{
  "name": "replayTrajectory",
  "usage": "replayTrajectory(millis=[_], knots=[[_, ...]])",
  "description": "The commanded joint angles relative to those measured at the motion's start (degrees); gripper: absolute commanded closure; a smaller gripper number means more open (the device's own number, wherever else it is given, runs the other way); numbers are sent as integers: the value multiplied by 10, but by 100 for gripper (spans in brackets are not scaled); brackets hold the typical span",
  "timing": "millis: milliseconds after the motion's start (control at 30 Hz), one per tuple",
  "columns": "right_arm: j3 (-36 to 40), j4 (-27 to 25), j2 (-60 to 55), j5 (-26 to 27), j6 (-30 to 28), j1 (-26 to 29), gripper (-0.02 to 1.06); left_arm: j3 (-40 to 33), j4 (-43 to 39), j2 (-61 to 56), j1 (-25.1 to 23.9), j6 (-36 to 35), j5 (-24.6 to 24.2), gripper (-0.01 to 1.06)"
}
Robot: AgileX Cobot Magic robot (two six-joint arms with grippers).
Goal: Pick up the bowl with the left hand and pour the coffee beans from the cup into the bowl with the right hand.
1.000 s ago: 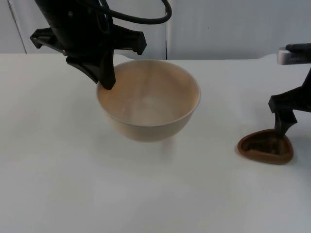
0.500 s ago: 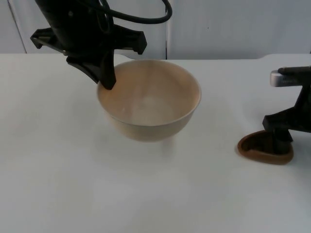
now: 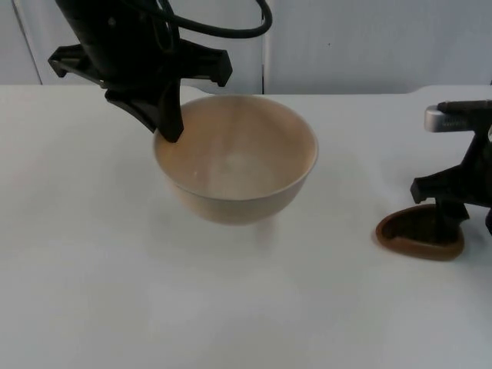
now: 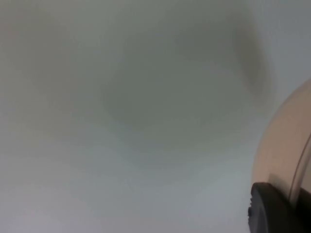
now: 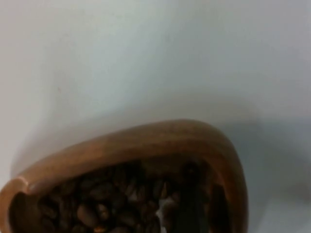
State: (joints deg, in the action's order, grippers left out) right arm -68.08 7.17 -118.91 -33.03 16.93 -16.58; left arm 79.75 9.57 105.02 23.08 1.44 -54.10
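the left end effector (image 3: 171,131) is clamped on the 9 o'clock rim of the smooth, round, pale wooden bowl (image 3: 238,165), held above the matte white tabletop (image 3: 115,292). at 3 o'clock, the right end effector (image 3: 446,223) has one finger inside the teardrop-shaped brown wooden cup (image 5: 146,145) of glossy coffee beans (image 5: 107,204); whether it grips i cannot tell.

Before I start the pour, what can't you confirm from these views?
- Right gripper at the brown wooden cup: top view does not settle whether its fingers have closed on the rim.
- Coffee beans: right wrist view cuts them off at the edge, so fill level is unknown.
- Left gripper on the pale wooden bowl: the arm hides the grip; left wrist view is blurred.
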Motion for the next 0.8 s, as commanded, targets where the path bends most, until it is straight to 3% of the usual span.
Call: replayTrajectory(millis=[0,233,700,767], knots=[[-2,-1,-9,4,2,-1,46,5,9,-3,3,1,4,105],[-2,-1,-8,10,2,-1,48,5,9,-3,3,1,4,105],[-2,-9,-7,15,2,-1,103,5,9,-3,3,4,4,105],[-2,-13,-5,15,2,-1,104,5,9,-3,3,4,4,105]])
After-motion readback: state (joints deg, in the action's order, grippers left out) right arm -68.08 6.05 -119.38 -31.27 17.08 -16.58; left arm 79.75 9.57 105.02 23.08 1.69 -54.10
